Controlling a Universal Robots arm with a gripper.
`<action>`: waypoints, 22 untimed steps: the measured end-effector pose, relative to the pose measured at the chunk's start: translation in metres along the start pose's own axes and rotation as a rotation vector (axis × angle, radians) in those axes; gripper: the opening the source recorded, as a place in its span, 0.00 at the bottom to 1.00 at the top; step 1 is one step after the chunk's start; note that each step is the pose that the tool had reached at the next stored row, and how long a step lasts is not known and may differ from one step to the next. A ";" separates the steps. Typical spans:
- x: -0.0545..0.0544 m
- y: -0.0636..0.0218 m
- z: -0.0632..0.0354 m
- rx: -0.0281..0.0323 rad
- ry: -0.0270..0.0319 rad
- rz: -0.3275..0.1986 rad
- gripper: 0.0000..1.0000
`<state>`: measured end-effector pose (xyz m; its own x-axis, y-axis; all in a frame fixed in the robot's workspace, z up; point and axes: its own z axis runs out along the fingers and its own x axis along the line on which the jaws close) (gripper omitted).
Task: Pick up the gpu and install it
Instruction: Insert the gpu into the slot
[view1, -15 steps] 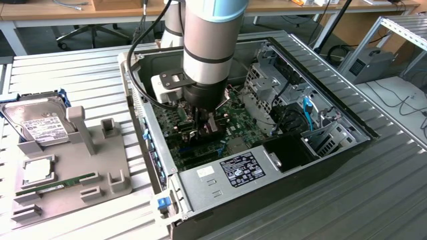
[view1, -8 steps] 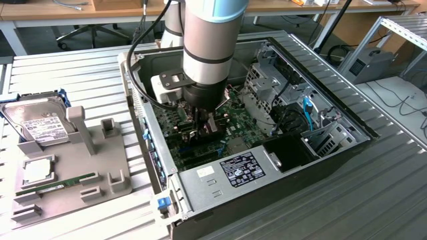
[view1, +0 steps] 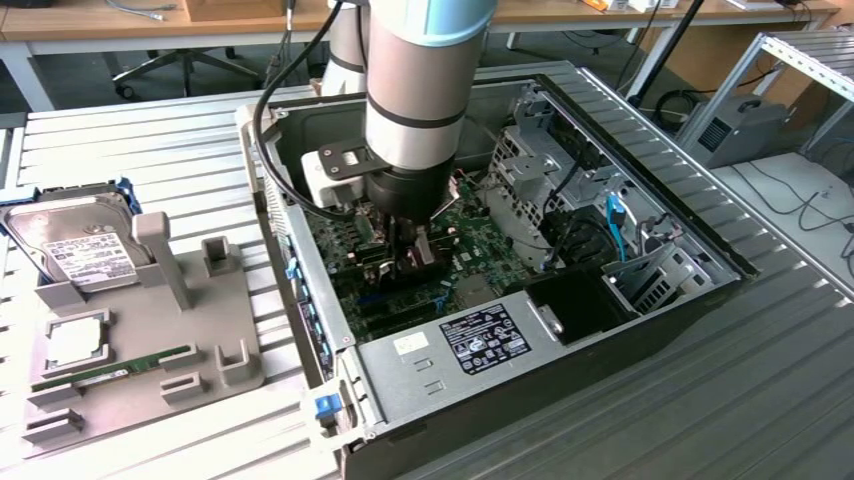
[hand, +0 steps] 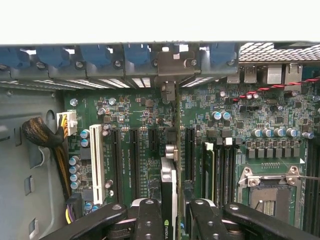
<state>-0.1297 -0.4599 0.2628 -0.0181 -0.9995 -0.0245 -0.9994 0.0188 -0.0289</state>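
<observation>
The gpu (hand: 169, 172) stands on edge between my two black fingers (hand: 149, 217), seen as a thin dark card with a green logo near the grip. My gripper (hand: 172, 212) is shut on the gpu. The card runs in line with the black expansion slots (hand: 135, 160) of the green motherboard (hand: 250, 105), and its silver end bracket (hand: 172, 70) reaches the rear slot openings of the case. Whether its edge sits in a slot is hidden. In the exterior view my gripper (view1: 408, 255) is down inside the open computer case (view1: 667, 290), over the motherboard.
A white slot (hand: 97, 160), memory slots (hand: 227, 170) and the processor socket (hand: 270, 187) flank the card. A cable bundle (hand: 42, 135) lies by the case wall. Beside the case, a grey holder (view1: 220, 330) carries a hard drive (view1: 83, 245) and a green memory stick (view1: 114, 368).
</observation>
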 end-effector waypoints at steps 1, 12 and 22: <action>0.000 0.0000 0.0000 0.0000 0.0000 0.000 0.26; 0.000 0.0000 0.0001 0.0001 -0.0002 0.000 0.26; 0.000 0.0000 0.0000 0.0002 -0.0002 0.000 0.26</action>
<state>-0.1296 -0.4599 0.2628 -0.0182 -0.9995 -0.0247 -0.9994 0.0189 -0.0291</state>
